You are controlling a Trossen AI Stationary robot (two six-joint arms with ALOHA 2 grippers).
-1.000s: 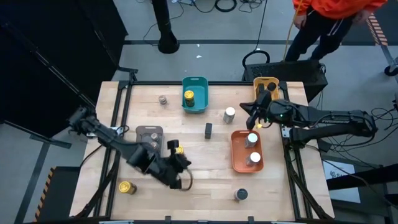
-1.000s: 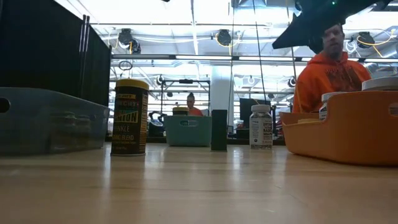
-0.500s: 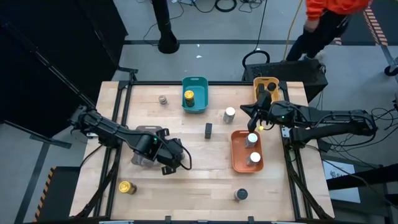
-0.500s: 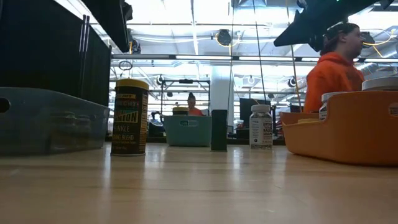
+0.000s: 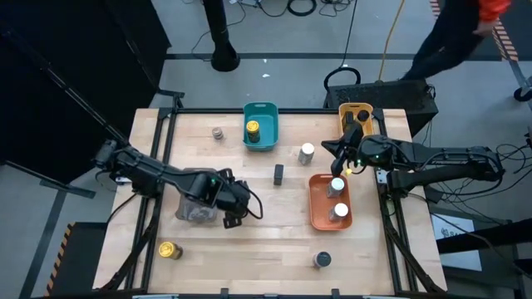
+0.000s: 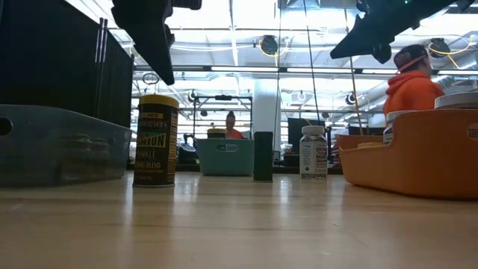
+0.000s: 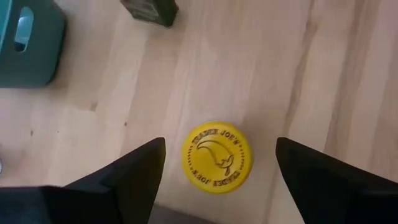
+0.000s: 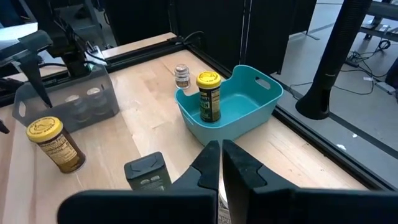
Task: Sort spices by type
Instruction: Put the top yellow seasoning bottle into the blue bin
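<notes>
One yellow-topped jar (image 7: 217, 155) stands upright on the table (image 5: 274, 228), long axis vertical, beside the grey tray (image 5: 196, 209) — left gripper (image 7: 219, 163) open above it. The low and right wrist views show its label. Right gripper (image 8: 221, 163) closed.

Left gripper (image 7: 217, 177) hangs over a yellow-lidded jar (image 7: 217, 155), fingers spread with bare wood either side of the lid, so passage down around it is free. Just beside it stands the grey tray (image 5: 196, 199), walling off that side. The table's centre is mostly open wood; only the slim black jar (image 5: 279, 174) stands there. A white-lidded jar (image 5: 307, 152) stands between the teal tray (image 5: 260, 126) and the orange tray (image 5: 328, 202), narrowing that gap. Right gripper (image 5: 339, 163), fingers together, sits over the orange tray's far end, probably clear of the jars inside. The front edge holds a second yellow-lidded jar (image 5: 169, 250) and a dark-lidded jar (image 5: 322, 260), well apart.
</notes>
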